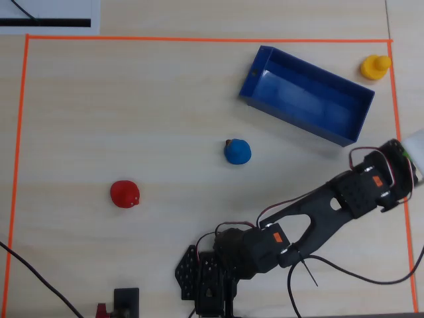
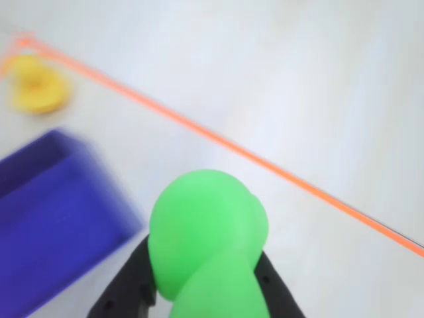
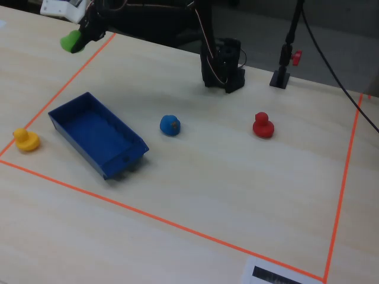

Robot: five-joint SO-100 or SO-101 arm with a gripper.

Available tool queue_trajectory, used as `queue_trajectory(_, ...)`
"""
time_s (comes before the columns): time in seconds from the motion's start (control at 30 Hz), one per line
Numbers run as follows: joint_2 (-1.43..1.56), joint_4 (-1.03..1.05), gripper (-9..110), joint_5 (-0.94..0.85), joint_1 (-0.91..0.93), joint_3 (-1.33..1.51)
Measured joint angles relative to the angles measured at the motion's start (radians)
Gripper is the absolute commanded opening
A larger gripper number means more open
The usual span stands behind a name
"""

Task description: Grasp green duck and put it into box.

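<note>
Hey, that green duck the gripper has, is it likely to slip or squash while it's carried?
The green duck looks smooth and rounded, so it may twist between the fingers. It is probably light, being held aloft by the narrow gripper. No squashing shows, though the wrist view is blurred.

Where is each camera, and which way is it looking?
Overhead view: sits high above, looks straight down on the table; shows the whole arm and its base.
Wrist view: rides on the arm, looks past the tool gripping the green duck toward the table; only the black fingers show.
Fixed view: stands across the table from the base, looks slantwise down; shows base and raised arm holding the duck.
All three views share the box and the yellow duck.
</note>
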Motion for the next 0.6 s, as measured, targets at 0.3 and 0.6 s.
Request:
queue_trajectory(0.3, 0.057, 0.006, 5, -0.005, -0.284, 0.091)
queue_trajectory(0.6, -0.110, -0.021, 9, -0.006, -0.402, 0.081)
